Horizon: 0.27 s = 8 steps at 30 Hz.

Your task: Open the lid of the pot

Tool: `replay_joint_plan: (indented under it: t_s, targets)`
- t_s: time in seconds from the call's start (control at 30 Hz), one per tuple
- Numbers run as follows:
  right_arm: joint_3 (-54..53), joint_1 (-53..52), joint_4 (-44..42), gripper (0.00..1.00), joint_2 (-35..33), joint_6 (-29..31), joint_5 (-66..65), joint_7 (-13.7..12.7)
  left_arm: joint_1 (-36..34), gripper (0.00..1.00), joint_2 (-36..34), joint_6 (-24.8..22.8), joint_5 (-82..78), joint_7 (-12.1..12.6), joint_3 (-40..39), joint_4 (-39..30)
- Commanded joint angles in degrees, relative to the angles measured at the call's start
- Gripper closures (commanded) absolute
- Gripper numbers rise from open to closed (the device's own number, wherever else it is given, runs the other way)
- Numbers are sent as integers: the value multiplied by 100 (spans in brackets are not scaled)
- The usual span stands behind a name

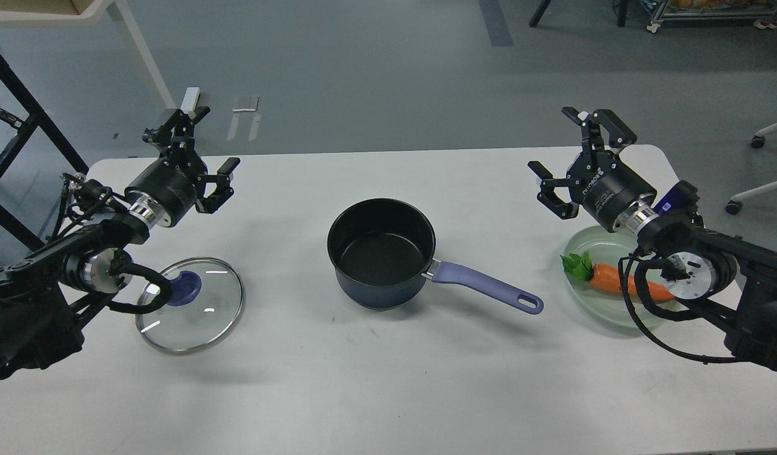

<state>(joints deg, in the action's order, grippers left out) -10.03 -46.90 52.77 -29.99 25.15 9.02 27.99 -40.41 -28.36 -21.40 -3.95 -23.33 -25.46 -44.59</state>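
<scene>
Table (376,379) holds the pot (381,253) uncovered at its centre, and the lid (190,304) lies flat well apart to the pot's left, so the opening looks done with nothing left. Both arms hover raised at the far corners, left gripper (199,148) and right gripper (575,158) each spread and empty.

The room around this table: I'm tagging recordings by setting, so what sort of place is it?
Probably a robotics lab or workshop, not a kitchen: grey floor with tape marks, wheeled chair base, metal cart, and a plain white table.
</scene>
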Motion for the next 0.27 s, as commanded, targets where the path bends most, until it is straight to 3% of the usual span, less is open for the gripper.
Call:
replay_joint_plan:
  t_s: [0.0,0.23]
  targets:
    - [1,58,-48,0,116,157,-14,1,164,1,129,-390,-9,-5,-222,12]
    - [-253,120,-21,0,204,122,-58,1,226,1,137,-620,-18,-14,-284,3]
